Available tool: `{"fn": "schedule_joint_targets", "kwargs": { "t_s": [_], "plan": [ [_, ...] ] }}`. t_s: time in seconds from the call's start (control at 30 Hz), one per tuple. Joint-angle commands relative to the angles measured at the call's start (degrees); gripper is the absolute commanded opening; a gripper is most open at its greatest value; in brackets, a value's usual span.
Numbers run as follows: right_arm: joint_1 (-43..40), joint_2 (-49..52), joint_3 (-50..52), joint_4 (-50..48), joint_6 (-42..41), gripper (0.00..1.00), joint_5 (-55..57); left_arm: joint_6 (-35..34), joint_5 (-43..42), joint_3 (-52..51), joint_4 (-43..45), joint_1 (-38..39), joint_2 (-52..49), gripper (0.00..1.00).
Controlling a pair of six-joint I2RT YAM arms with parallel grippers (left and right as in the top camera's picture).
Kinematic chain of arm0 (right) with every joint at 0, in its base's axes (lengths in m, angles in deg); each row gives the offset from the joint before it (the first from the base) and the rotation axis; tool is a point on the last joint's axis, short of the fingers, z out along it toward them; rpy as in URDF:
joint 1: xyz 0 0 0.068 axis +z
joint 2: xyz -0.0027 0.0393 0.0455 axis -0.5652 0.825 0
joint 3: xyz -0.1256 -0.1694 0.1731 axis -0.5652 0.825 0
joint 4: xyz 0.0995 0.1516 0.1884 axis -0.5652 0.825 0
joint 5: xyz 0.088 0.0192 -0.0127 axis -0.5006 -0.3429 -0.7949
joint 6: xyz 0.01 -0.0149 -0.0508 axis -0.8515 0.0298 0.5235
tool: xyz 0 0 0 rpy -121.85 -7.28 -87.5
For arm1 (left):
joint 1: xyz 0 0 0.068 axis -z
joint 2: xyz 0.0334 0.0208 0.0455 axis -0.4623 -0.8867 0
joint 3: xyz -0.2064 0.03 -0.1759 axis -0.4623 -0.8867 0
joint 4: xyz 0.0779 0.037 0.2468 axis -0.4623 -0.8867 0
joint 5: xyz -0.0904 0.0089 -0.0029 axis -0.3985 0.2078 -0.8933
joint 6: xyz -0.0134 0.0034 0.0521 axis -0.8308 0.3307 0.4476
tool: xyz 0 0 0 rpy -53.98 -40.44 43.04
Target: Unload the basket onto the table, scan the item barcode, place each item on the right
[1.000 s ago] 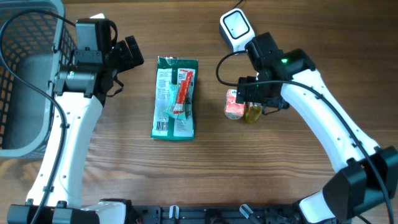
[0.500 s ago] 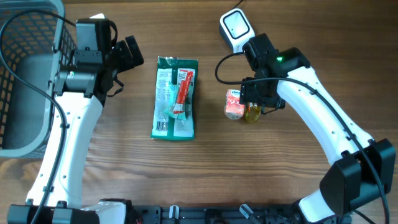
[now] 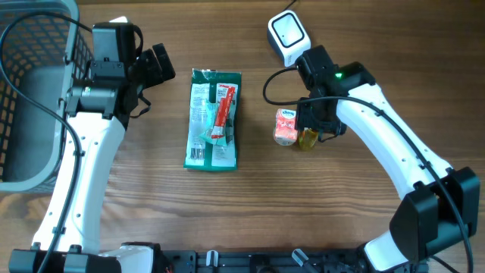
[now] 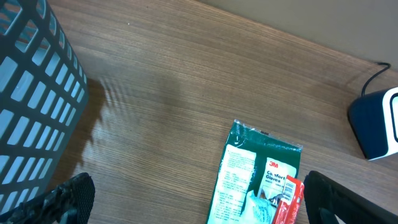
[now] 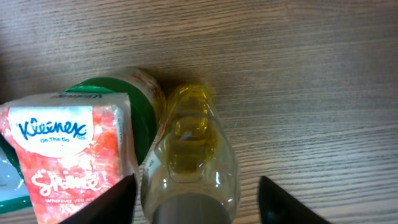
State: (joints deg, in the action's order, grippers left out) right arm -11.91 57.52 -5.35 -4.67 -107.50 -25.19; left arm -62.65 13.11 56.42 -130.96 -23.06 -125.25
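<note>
A clear bottle of yellow liquid (image 5: 189,149) stands on the wooden table, next to a red-and-white Kleenex tissue pack (image 5: 65,146). My right gripper (image 5: 199,202) straddles the bottle from above. Its left finger is close to the bottle's side and a gap shows at the right finger, so it is open. In the overhead view the bottle (image 3: 307,139) peeks out under the right gripper (image 3: 309,130). The white barcode scanner (image 3: 287,35) sits at the back. My left gripper (image 3: 155,67) hovers wide open, holding nothing, left of a green glove pack (image 3: 213,117).
A grey mesh basket (image 3: 30,83) fills the left edge. A red tube-shaped packet (image 3: 223,114) lies on the green pack. A green round thing (image 5: 140,102) lies behind the tissue pack. The scanner's black cable (image 3: 271,80) runs off at the back.
The right gripper's fingers have narrowed around the bottle and the arm has shifted slightly toward the tissue pack. The left arm has not moved.
</note>
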Motion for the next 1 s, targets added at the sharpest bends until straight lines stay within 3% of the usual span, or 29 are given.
{"fn": "schedule_joint_targets", "kwargs": {
  "t_s": [0.0,0.27,0.37,0.57,0.6,0.67,0.97],
  "plan": [
    [-0.7,0.7,0.3,-0.1,-0.1,0.54,1.2,1.3,0.5,0.7,0.2,-0.2,0.2,1.00],
    [-0.7,0.7,0.4,-0.1,-0.1,0.54,1.2,1.3,0.5,0.7,0.2,-0.2,0.2,1.00],
    [-0.7,0.7,0.4,-0.1,-0.1,0.59,1.2,1.3,0.5,0.7,0.2,-0.2,0.2,1.00],
    [-0.7,0.7,0.4,-0.1,-0.1,0.76,1.2,1.3,0.5,0.7,0.2,-0.2,0.2,1.00],
    [-0.7,0.7,0.4,-0.1,-0.1,0.81,1.0,1.3,0.5,0.7,0.2,-0.2,0.2,1.00],
    [-0.7,0.7,0.4,-0.1,-0.1,1.00,1.0,1.3,0.5,0.7,0.2,-0.2,0.2,1.00],
    [-0.7,0.7,0.4,0.5,-0.1,1.00,0.8,1.3,0.5,0.7,0.2,-0.2,0.2,1.00]
  ]
}}
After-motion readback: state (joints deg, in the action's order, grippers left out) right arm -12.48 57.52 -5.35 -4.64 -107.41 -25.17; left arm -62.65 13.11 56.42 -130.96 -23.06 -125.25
